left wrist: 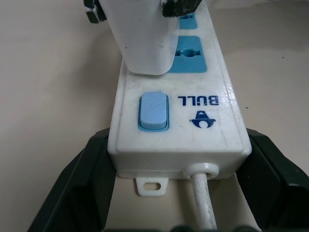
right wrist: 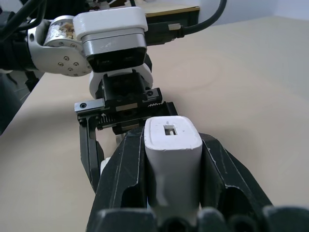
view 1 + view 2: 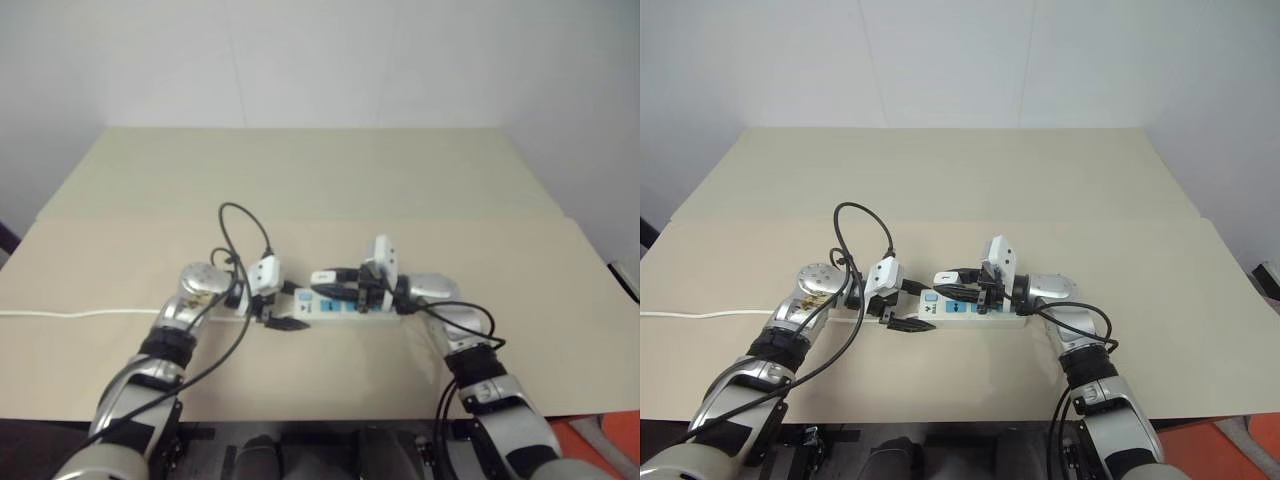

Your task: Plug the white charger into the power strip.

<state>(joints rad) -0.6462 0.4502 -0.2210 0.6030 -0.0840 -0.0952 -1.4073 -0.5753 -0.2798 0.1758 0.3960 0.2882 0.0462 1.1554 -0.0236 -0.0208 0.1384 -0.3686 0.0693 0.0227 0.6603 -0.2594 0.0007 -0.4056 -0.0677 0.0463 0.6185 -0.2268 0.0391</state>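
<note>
The power strip point(image 3: 352, 309) lies on the beige tabletop, a white bar with blue socket panels point(image 1: 191, 50) and a blue switch point(image 1: 154, 111) at its left end. My left gripper point(image 3: 283, 322) is shut on that switch end, one black finger point(image 1: 79, 181) on each side of it. My right gripper point(image 2: 171, 145) is shut on the white charger point(image 2: 172, 154) and holds it level. The charger point(image 1: 142, 36) sits over the socket nearest the switch, and whether its pins are in is hidden.
The strip's thin white cord point(image 3: 60, 313) runs left across the table point(image 3: 320, 190) to its edge. Black cables point(image 3: 245, 225) loop above my left wrist. A white wall stands behind the table. An orange object point(image 3: 600, 440) shows at the lower right.
</note>
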